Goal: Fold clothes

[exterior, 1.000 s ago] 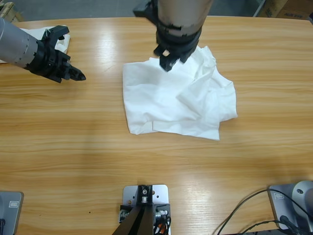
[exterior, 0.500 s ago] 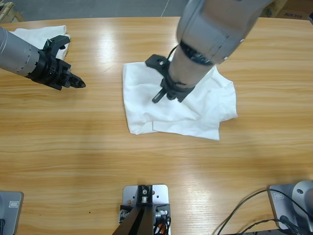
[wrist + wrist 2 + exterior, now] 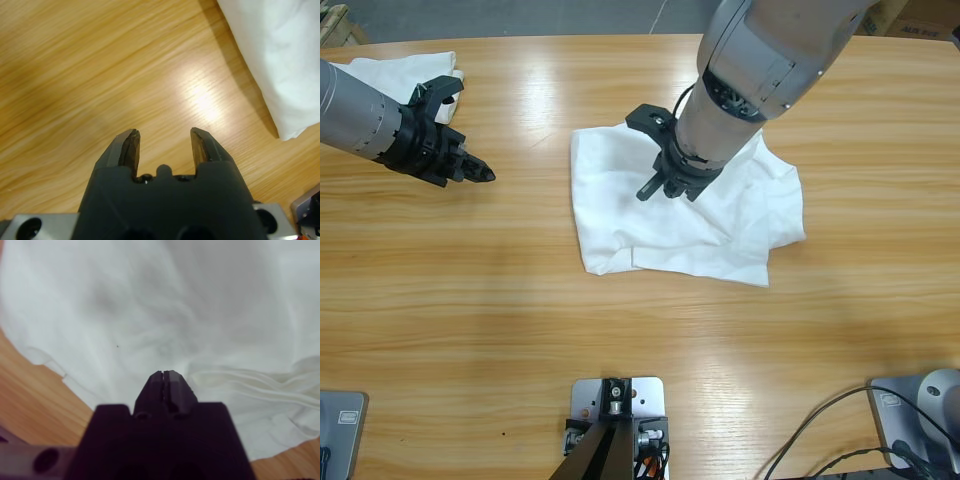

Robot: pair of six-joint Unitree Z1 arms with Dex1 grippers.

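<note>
Long wooden counter (image 3: 470, 290) with a glossy, light-streaked grain. A crumpled white T-shirt (image 3: 620, 215) lies right of centre; a second white garment (image 3: 380, 68) sits at the far left corner. The right gripper (image 3: 647, 191) (jaws pressed together, pinching nothing) hangs over the T-shirt's middle. The left gripper (image 3: 483, 175), jaws spread, points over bare wood, well apart from the T-shirt and near the second garment.

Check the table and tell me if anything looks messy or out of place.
The white T-shirt lies rumpled mid-table, its right side bunched in loose overlapping folds, edges uneven. The right gripper, jaws shut, is over it. A second white garment sits crumpled at the table's far left edge behind the left gripper.
</note>
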